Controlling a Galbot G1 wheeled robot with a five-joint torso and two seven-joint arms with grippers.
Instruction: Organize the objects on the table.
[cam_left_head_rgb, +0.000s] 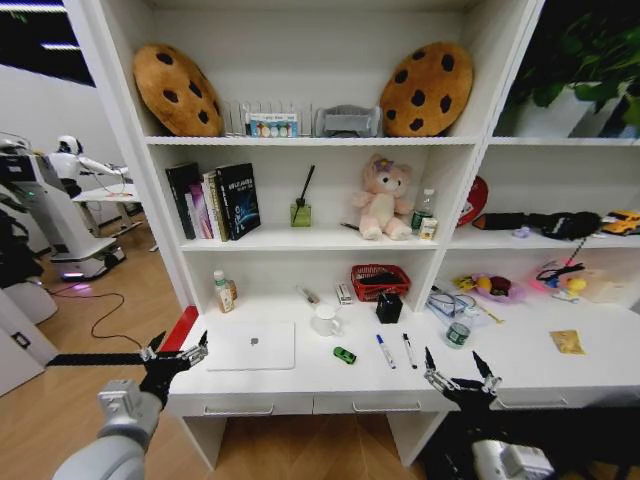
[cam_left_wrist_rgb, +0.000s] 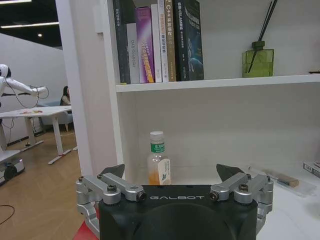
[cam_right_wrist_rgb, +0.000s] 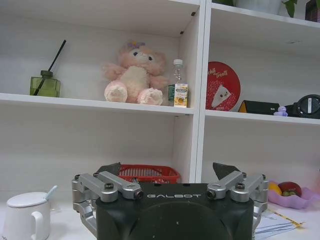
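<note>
Both grippers poised at the front edge of the white desk (cam_left_head_rgb: 330, 385), fingers spread wide and empty.

The left gripper (cam_left_head_rgb: 176, 352) hangs just off the desk's left front corner, beside the silver laptop (cam_left_head_rgb: 251, 346) that lies flat and closed; the right gripper (cam_left_head_rgb: 458, 369) sits at the front edge, near the clear water bottle (cam_left_head_rgb: 458, 331) and just right of the two pens (cam_left_head_rgb: 397, 351), which lie side by side. The green toy car (cam_left_head_rgb: 344, 355) rests between laptop and pens, and the yellow packet (cam_left_head_rgb: 567, 342) lies well apart toward the right end. Behind stand a white mug (cam_left_head_rgb: 325, 320), a red basket (cam_left_head_rgb: 380, 281) and a small juice bottle (cam_left_head_rgb: 224, 292) (also seen between the left gripper's fingers (cam_left_wrist_rgb: 114, 171) in the wrist view).
</note>
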